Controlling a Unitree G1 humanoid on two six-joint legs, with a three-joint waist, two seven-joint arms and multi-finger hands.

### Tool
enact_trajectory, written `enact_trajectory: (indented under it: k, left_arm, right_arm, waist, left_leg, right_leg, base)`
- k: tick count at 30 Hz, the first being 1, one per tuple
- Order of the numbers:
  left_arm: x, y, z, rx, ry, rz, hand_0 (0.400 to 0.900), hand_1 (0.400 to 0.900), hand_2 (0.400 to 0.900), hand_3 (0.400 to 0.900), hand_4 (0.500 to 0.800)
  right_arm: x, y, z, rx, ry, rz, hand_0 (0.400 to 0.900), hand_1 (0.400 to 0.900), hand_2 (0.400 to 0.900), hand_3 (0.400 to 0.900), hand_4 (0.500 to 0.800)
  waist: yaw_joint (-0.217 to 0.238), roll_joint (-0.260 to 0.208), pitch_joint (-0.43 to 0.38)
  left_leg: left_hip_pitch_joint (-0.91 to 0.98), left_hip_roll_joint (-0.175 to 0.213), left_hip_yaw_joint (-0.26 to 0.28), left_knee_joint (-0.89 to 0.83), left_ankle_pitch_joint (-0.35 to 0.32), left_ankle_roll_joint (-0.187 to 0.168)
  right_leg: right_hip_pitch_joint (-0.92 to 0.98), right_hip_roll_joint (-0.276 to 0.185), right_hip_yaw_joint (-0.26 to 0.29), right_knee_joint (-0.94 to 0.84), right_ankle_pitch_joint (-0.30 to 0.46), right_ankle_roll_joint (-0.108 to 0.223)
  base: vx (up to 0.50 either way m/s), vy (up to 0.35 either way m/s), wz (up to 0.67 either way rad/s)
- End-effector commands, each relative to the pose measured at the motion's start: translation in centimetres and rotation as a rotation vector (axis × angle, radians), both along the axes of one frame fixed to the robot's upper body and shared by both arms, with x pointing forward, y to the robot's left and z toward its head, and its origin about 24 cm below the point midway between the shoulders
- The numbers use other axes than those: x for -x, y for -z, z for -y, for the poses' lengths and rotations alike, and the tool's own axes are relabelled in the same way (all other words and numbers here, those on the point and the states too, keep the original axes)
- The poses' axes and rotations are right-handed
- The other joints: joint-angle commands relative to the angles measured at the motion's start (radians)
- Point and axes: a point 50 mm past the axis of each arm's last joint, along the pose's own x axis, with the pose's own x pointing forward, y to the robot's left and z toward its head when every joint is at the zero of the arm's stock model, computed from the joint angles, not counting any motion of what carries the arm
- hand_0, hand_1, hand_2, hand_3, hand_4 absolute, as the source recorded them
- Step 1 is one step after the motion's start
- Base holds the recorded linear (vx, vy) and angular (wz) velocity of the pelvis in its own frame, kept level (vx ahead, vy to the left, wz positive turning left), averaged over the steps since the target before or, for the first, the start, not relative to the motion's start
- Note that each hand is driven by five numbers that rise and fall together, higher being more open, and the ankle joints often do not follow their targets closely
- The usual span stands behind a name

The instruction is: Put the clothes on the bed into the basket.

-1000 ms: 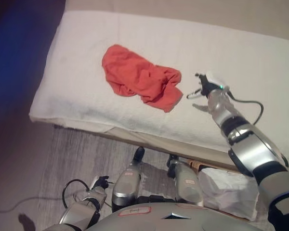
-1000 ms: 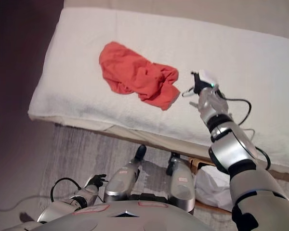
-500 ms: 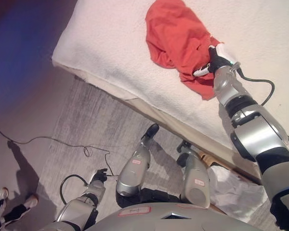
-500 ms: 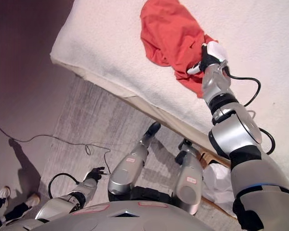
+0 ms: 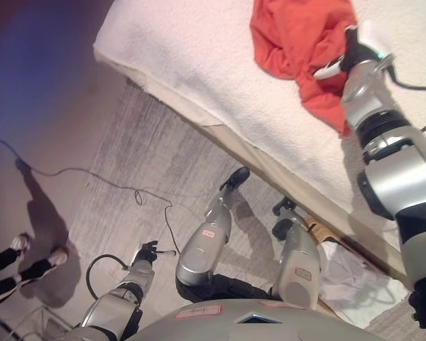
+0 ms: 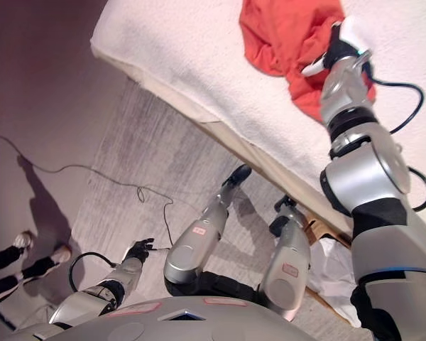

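A bed [image 5: 199, 64] covered in white terry cloth carries a crumpled orange-red cloth garment [image 5: 298, 35] lying some way in from its floor-side edge.

Looks like a bedroom, possibly a staged one: low bed [image 5: 199, 64] under a white textured cover, red garment [image 5: 298, 35] crumpled on it, grey wood-look floor [image 5: 142, 170] alongside, a person's shoes [image 5: 35, 259] at the edge.

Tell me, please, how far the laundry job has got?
Early. Done: nothing visibly binned. In hand: the right hand rests on the red garment atop the bed; its grip is unclear. Left: lifting and carrying it to the basket, partly visible at the bedside. The left hand hangs low.
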Motion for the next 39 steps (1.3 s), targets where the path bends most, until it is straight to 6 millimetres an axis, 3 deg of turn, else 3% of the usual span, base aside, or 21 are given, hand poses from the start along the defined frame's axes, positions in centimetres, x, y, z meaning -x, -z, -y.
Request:
enact_trajectory:
  k: [1, 2, 3, 15, 25, 26, 32, 39]
  left_arm:
    - [3.7, -0.3, -4.9, -0.125, -0.061, -0.104, 0.9, 0.9, 0.9, 0.9, 0.8]
    - [3.9, -0.2, -4.9, -0.127, -0.055, -0.109, 0.9, 0.9, 0.9, 0.9, 0.8]
    - [3.7, -0.2, -4.8, -0.122, -0.056, -0.103, 0.9, 0.9, 0.9, 0.9, 0.8]
    - [1.9, -0.8, -5.3, -0.132, -0.057, -0.06, 0.9, 0.9, 0.9, 0.9, 0.8]
    - [2.8, -0.7, -5.9, -0.132, -0.119, -0.08, 0.9, 0.9, 0.9, 0.9, 0.8]
    - [2.7, -0.8, -5.9, -0.131, -0.127, -0.077, 0.9, 0.9, 0.9, 0.9, 0.8]
    - [3.4, -0.5, -5.7, -0.109, -0.162, -0.094, 0.9, 0.9, 0.9, 0.9, 0.8]
    - [3.9, -0.4, -5.8, -0.094, -0.208, -0.112, 0.9, 0.9, 0.9, 0.9, 0.8]
  right_arm:
    - [-0.3, -3.7, -0.3, 0.048, -0.053, 0.081, 0.9, 0.9, 0.9, 0.9, 0.8]
    - [-0.2, -3.8, 0.0, 0.045, -0.05, 0.08, 0.682, 0.682, 0.682, 0.682, 0.669]
    - [-0.2, -3.9, 0.3, 0.039, -0.047, 0.084, 0.4, 0.4, 0.4, 0.4, 0.5]
    - [-0.3, -4.1, -0.2, -0.005, -0.061, 0.083, 0.4, 0.4, 0.4, 0.4, 0.5]
    - [-0.6, -2.3, -1.3, -0.068, -0.111, 0.068, 0.4, 0.4, 0.4, 0.4, 0.5]
    - [-0.5, -1.9, -1.3, -0.083, -0.116, 0.067, 0.4, 0.4, 0.4, 0.4, 0.5]
    - [-0.3, 1.2, -1.7, -0.108, -0.157, -0.004, 0.4, 0.4, 0.4, 0.4, 0.5]
    - [0.7, 4.1, 0.0, -0.13, -0.147, -0.076, 0.4, 0.4, 0.4, 0.4, 0.5]
  waist:
    - [0.05, -0.004, 0.038]
    - [0.052, 0.0, 0.038]
    - [0.05, 0.003, 0.039]
    - [0.02, 0.0, 0.032]
    - [-0.017, -0.04, -0.014]
    - [-0.028, -0.049, -0.019]
    - [-0.1, -0.117, -0.09]
    - [-0.209, -0.176, -0.18]
  left_leg:
    - [0.082, -0.008, 0.066, -0.067, 0.012, 0.076]
    - [0.078, -0.011, 0.065, -0.068, 0.015, 0.077]
    - [0.078, -0.013, 0.064, -0.069, 0.016, 0.078]
    - [0.094, -0.017, 0.094, -0.076, 0.009, 0.086]
    - [0.142, -0.02, 0.155, -0.051, -0.033, 0.09]
    - [0.138, -0.033, 0.16, -0.04, -0.022, 0.09]
    - [0.247, -0.031, 0.257, -0.034, -0.084, 0.112]
    - [0.378, 0.003, 0.376, -0.064, -0.13, 0.122]
  right_leg:
    - [-0.061, -0.115, 0.13, 0.096, 0.029, 0.118]
    - [-0.065, -0.117, 0.13, 0.099, 0.026, 0.118]
    - [-0.071, -0.118, 0.134, 0.104, 0.024, 0.118]
    - [-0.069, -0.11, 0.172, 0.076, 0.047, 0.123]
    - [0.002, -0.092, 0.209, 0.0, 0.085, 0.126]
    - [0.006, -0.099, 0.21, -0.02, 0.123, 0.119]
    - [0.086, -0.067, 0.282, -0.099, 0.158, 0.127]
    - [0.15, -0.009, 0.393, -0.148, 0.175, 0.134]
  base:
    - [-0.01, 0.031, 0.16]
    - [0.0, 0.035, 0.11]
    - [0.01, 0.034, 0.07]
    - [-0.01, 0.034, -0.1]
    - [0.0, 0.033, -0.22]
    - [-0.04, 0.111, -0.43]
    - [0.06, 0.094, -0.75]
    - [0.07, 0.028, -0.78]
